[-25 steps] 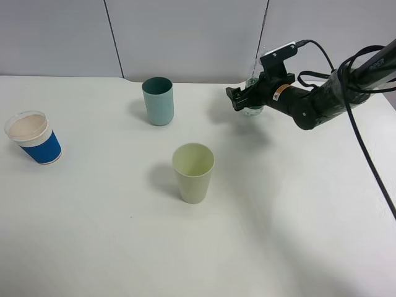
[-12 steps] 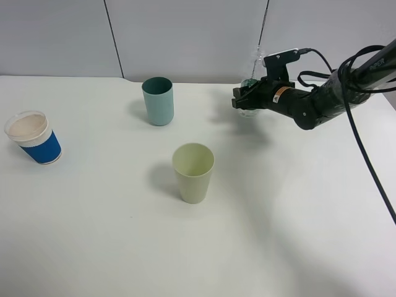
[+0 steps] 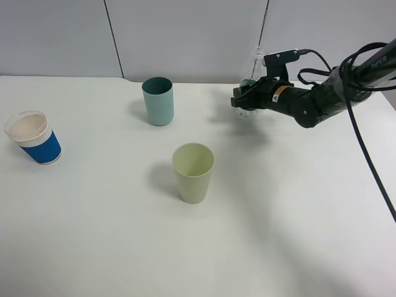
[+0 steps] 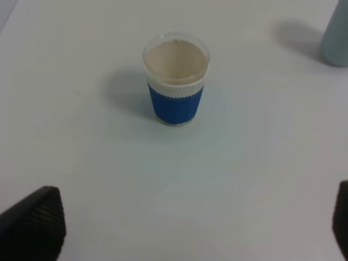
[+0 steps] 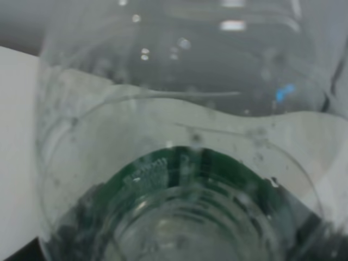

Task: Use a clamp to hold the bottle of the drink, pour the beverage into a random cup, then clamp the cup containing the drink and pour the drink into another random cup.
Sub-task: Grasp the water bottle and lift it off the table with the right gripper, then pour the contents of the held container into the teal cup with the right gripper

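Observation:
The clear bottle (image 3: 253, 69) with a dark green label stands slightly tilted at the back right of the table. My right gripper (image 3: 242, 101) is shut on its lower body. In the right wrist view the bottle (image 5: 179, 163) fills the frame and hides the fingers. The teal cup (image 3: 158, 101) stands upright at the back centre, well left of the bottle; its edge also shows in the left wrist view (image 4: 334, 32). The blue-and-white cup (image 3: 34, 137) stands at the far left. My left gripper (image 4: 187, 228) is open and empty, hovering short of that cup (image 4: 175, 81).
A pale yellow-green tumbler (image 3: 193, 173) stands upright in the middle of the white table (image 3: 297, 223), in front of the teal cup. A grey wall panel (image 3: 185, 37) runs along the table's back edge. The right arm's cables (image 3: 365, 154) hang on the right.
My right gripper has moved slightly down around the bottle, and the bottle now leans a little. The cups have not moved.

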`<state>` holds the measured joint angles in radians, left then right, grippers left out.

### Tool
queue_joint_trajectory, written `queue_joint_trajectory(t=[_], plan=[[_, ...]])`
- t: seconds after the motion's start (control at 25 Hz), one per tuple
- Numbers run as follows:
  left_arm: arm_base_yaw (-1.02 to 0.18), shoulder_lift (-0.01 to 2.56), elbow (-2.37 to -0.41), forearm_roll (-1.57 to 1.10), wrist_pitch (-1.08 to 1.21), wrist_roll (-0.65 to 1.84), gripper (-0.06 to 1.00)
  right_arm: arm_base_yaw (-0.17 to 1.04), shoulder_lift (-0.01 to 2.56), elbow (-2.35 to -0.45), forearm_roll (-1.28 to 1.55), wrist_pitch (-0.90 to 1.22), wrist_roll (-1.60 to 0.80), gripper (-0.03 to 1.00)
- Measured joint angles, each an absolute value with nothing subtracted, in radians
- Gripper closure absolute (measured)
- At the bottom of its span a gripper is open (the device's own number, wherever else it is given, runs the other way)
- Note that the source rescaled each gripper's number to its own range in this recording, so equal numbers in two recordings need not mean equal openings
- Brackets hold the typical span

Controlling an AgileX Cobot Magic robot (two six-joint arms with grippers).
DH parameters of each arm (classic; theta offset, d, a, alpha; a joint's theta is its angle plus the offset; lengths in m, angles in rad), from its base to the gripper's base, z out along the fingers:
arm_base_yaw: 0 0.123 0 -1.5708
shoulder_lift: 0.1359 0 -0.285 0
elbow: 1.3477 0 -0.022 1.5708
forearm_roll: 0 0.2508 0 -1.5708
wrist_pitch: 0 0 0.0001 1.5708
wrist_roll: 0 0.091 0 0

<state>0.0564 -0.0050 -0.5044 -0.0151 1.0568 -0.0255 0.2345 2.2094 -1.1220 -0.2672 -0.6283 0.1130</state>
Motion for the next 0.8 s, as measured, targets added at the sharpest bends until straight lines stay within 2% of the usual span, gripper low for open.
queue_joint_trajectory(t=[0.28, 0.56, 0.8], plan=[[0.056, -0.005, -0.504, -0.015, 1.057, -0.025, -0.06, 0.262, 2.142, -1.12, -0.291, -0.486, 0.114, 0.97], [0.056, -0.005, -0.504, -0.015, 1.057, -0.025, -0.06, 0.313, 2.081, -1.12, -0.294, -0.469, 0.114, 0.97], [0.056, -0.005, -0.504, -0.015, 1.057, -0.025, -0.06, 0.385, 2.074, -1.239, -0.357, -0.286, 0.114, 0.97]])
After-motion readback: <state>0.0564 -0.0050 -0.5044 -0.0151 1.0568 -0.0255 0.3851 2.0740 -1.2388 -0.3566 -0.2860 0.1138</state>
